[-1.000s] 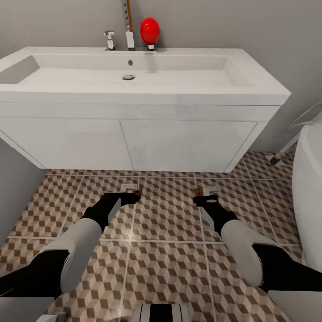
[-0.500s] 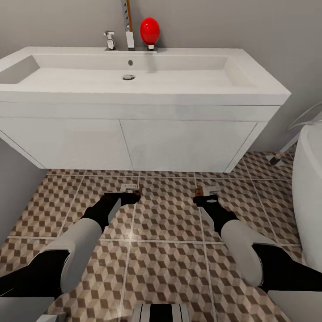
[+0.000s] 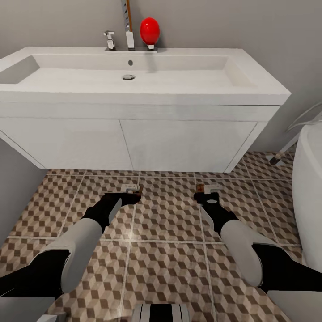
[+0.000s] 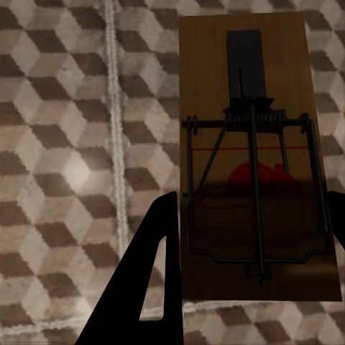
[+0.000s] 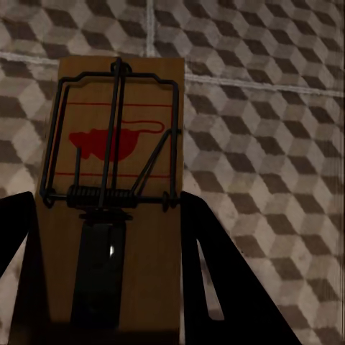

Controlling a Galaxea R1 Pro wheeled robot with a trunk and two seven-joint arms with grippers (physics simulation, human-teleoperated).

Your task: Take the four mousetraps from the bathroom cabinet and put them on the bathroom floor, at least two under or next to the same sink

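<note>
Both arms low over bathroom floor (image 3: pixel 165 250), in front of the sink (image 3: pixel 134 78).

We see L gripper (image 3: pixel 134 191) w/ its fingers (image 4: pixel 154 273) closed on a mousetrap (image 4: pixel 255 165), held just above the tiles. R gripper (image 3: pixel 203 193) likewise clamps a second mousetrap (image 5: pixel 115 194) between its fingers (image 5: pixel 215 266). Both traps are near the vanity front.

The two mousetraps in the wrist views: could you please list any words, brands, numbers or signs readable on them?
No words, brands or numbers can be read.
Left-hand mousetrap: a red blot under the wire, its shape too shadowed to tell.
Right-hand mousetrap: a red mouse silhouette between thin red lines, no lettering.
</note>
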